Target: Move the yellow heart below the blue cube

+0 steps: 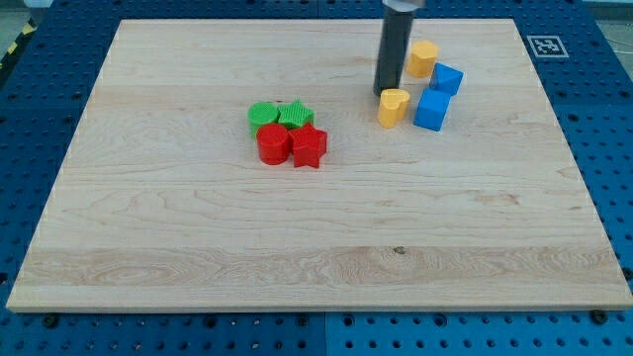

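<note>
The yellow heart (394, 107) lies on the wooden board right of centre, near the view's top. A blue cube (432, 110) sits just to its right, nearly touching it. My tip (385, 93) is at the heart's upper left edge, touching or almost touching it. A second blue block (447, 78) lies above and right of the cube. A yellow block (423, 58), roughly hexagonal, sits above them, to the rod's right.
A cluster sits left of centre: a green cylinder (263, 115), a green star (295, 115), a red cylinder (273, 144) and a red star (310, 146), all touching. The board's right edge (564, 148) borders a blue perforated table.
</note>
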Robot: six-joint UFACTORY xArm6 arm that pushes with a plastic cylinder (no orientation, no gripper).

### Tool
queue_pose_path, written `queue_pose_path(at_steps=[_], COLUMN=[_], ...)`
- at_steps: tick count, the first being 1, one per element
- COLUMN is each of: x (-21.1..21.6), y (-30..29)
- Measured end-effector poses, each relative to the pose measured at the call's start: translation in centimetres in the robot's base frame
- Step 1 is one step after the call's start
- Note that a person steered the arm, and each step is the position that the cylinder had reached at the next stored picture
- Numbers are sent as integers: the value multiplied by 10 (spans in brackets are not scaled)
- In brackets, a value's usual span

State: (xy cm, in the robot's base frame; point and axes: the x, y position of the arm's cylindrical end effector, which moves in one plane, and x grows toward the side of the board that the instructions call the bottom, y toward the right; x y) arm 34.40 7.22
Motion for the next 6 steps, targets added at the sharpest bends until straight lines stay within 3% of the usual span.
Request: queue_pose_path(at_steps=[6], x=[48], y=[34])
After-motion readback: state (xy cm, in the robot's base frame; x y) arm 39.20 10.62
